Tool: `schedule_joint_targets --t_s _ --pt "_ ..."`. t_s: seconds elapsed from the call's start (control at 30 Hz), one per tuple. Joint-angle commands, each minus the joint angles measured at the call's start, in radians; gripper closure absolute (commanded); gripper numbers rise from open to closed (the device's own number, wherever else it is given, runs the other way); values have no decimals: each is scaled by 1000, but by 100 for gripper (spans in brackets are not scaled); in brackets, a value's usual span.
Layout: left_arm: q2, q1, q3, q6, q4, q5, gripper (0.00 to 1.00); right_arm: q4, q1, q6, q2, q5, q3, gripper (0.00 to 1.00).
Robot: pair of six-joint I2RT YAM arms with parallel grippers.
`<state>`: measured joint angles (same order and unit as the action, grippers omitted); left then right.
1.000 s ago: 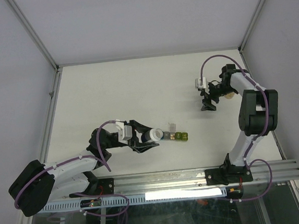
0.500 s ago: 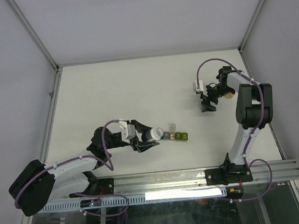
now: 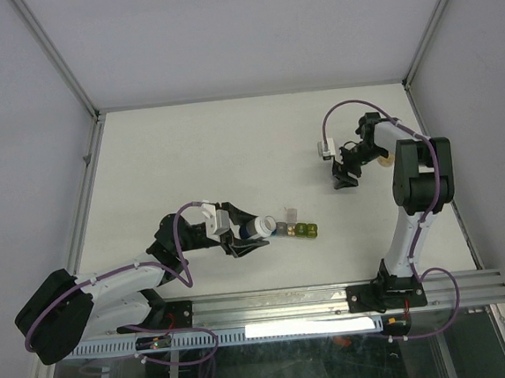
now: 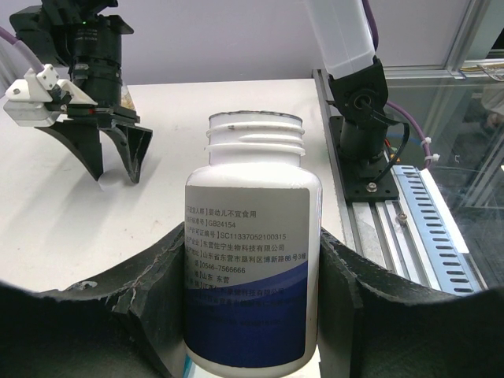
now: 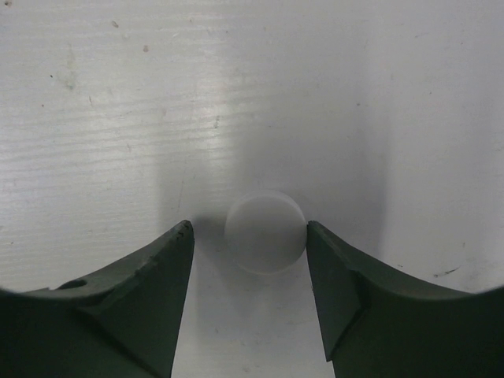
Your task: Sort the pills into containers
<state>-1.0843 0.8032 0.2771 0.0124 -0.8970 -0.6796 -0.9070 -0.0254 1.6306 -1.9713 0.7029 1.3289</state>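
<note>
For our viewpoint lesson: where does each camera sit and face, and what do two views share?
Top external: above, behind the bases, looking down on the table; both arms show.
Left wrist: facing across the table; its fingers clamp an open pill bottle.
Right wrist: facing straight down; its fingers straddle a round white disc.
Shared: top and left wrist both show the bottle and right gripper.

Bright even light, soft shadows, dark blurred wrist-view corners

At lower centre the left tool (image 3: 248,235) grips a white bottle (image 3: 258,228) sideways, mouth just beside the strip of containers (image 3: 299,231). Upper right, the right tool (image 3: 347,177) hangs over the counter (image 3: 188,159).
</note>
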Motion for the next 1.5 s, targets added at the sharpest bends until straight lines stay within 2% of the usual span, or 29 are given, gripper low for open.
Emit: schedule_joint_targets --t_s 0.0,0.1,0.33,0.5,0.6,0.73,0.83,1.07,1.23,1.47 --pt "24 -7 4 11 -33 12 100 -24 4 -14 -11 -17 44 42" --pt "27 -7 4 2 -37 9 100 -26 6 -21 -8 -21 44 49" --pt "34 -6 5 -16 -49 3 100 -31 13 -66 28 10 37 72" --pt "43 -7 11 -35 -45 3 100 -71 14 -98 154 111 5 82" --pt "36 -7 28 -44 -20 6 100 -114 30 -136 253 186 -20 85" --pt "27 -6 61 -73 7 4 100 -121 101 -319 395 258 -52 88" --pt "17 -6 86 -111 5 4 100 -76 181 -483 492 303 -72 90" --pt "28 -7 127 -192 29 21 100 55 311 -736 677 436 -86 90" --pt "45 -6 117 -227 10 49 100 1 338 -750 698 519 -42 90" --pt "63 -6 106 -272 -2 65 100 -54 391 -741 725 512 17 89"
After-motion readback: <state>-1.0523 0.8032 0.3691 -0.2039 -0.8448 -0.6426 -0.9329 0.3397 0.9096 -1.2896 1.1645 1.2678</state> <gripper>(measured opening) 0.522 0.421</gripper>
